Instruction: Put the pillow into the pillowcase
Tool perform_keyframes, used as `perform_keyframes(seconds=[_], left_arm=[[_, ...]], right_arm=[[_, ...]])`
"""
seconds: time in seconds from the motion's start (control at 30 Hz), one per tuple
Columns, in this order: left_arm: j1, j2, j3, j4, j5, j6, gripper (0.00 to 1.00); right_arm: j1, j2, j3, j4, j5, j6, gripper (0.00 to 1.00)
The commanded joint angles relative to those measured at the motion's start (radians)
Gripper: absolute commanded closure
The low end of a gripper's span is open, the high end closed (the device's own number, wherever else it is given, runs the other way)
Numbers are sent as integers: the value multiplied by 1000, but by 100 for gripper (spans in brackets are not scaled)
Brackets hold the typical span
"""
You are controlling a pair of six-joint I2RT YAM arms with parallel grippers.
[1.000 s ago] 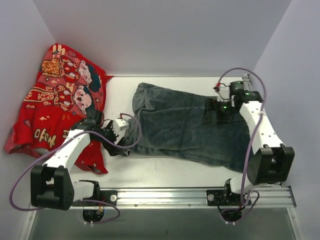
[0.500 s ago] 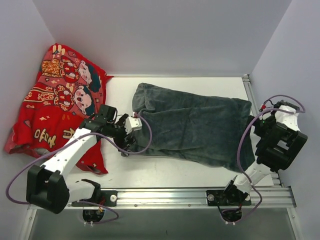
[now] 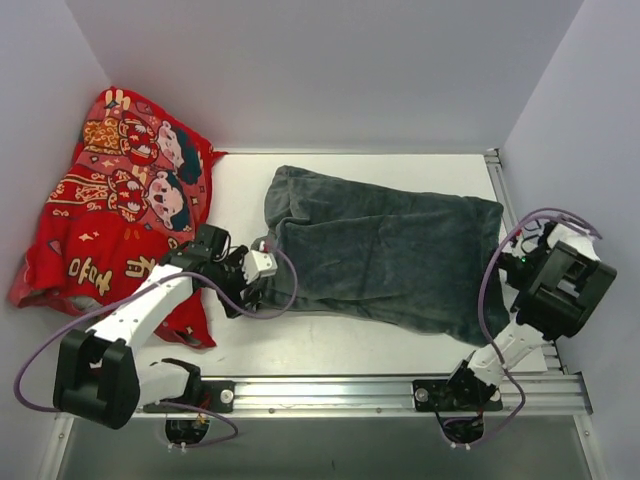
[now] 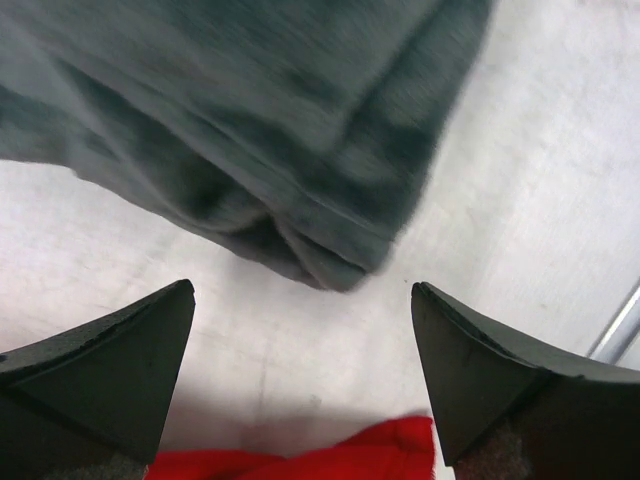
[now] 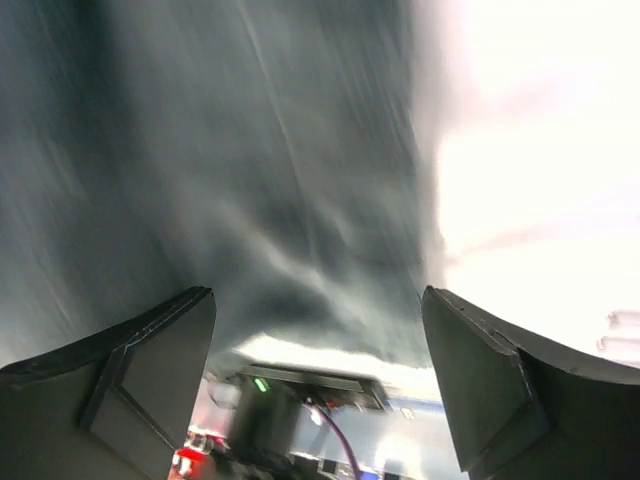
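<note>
Left gripper [image 4: 300, 290]: the two dark fingers stand wide apart with nothing between them. They hover just off the near left corner of the plush dark grey-blue fabric pillowcase [image 3: 385, 255], apart from it. The left wrist view shows that corner as a folded, seamed edge resting on the white table [image 3: 240, 190], with a strip of red cloth at the bottom of the view.

Right gripper [image 5: 315, 300]: the fingers are likewise spread wide and hold nothing. The right wrist view is blurred. Grey plush fills most of it, and bright white lies to the right. In the overhead view this gripper sits at the right end of the pillowcase, near the table's right edge.

Pillowcase: it lies grey face up across the middle and right of the table, lengthwise from left to right, and looks flat and limp, with creases. The fabric hides what is inside, so it cannot be told whether the pillow is there.

Red printed cloth with cartoon figures [image 3: 120, 210]: it is bunched against the left wall, well apart from the pillowcase. The left arm crosses over its near right edge.
</note>
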Motion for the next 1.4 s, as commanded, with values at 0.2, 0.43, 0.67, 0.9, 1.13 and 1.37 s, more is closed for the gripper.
perform_keyframes(seconds=[0.2, 0.43, 0.67, 0.9, 1.13, 1.37], left_arm=[[-21, -42, -155, 31, 62, 165, 3], [-19, 128, -93, 138, 37, 138, 3], [-19, 240, -43, 166, 62, 107, 29], [71, 222, 86, 164, 92, -82, 100], [239, 40, 416, 143, 108, -183, 100], [237, -88, 548, -323, 182, 310, 100]], right_arm=[[-123, -411, -238, -216, -69, -667, 8], [14, -640, -630, 229, 1, -847, 8], [154, -559, -698, 400, 113, -809, 15], [51, -393, -468, 380, 193, -659, 100], [-54, -454, 170, 80, -124, -399, 100], [-137, -569, 300, -63, -252, -672, 100]])
